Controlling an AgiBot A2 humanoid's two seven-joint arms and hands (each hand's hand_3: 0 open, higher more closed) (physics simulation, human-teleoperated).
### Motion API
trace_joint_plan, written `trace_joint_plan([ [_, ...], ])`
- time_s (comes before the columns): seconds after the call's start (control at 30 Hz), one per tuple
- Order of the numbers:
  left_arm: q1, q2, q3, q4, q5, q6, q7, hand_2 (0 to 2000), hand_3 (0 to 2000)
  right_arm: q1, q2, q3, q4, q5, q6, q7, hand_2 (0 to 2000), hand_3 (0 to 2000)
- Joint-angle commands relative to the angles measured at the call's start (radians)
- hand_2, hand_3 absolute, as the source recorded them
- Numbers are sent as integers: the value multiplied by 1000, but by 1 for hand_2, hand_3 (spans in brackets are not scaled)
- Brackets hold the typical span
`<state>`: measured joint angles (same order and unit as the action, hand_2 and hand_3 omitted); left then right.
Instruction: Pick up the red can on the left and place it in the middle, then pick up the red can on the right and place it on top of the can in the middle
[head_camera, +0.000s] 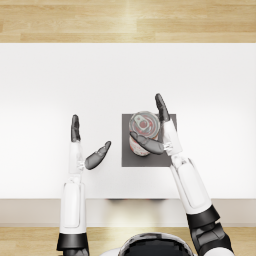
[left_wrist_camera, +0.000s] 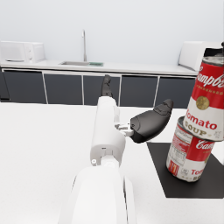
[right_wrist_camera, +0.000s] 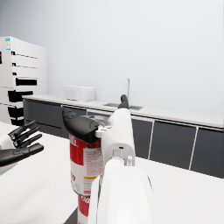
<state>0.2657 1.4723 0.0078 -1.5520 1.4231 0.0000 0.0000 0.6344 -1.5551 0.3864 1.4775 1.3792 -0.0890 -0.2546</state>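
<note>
head overhead, wrists low — sharing cans (head_camera: 143, 131)

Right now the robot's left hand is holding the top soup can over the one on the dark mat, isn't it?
Not the left. The right hand holds the top can over the lower can on the dark mat. The head view shows it; the left hand is empty, off to the side.
</note>
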Motion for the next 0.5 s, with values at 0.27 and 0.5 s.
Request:
trace_joint_plan([
  [0.27, 99, 8, -25, -93, 0, 0, 0, 0, 0, 28, 58, -39, 236, 0, 32, 10, 0, 0],
  [0.5, 171, 2, -111, -113, 0, 0, 0, 0, 0, -5, 60, -202, 321, 0, 39, 14, 0, 0],
])
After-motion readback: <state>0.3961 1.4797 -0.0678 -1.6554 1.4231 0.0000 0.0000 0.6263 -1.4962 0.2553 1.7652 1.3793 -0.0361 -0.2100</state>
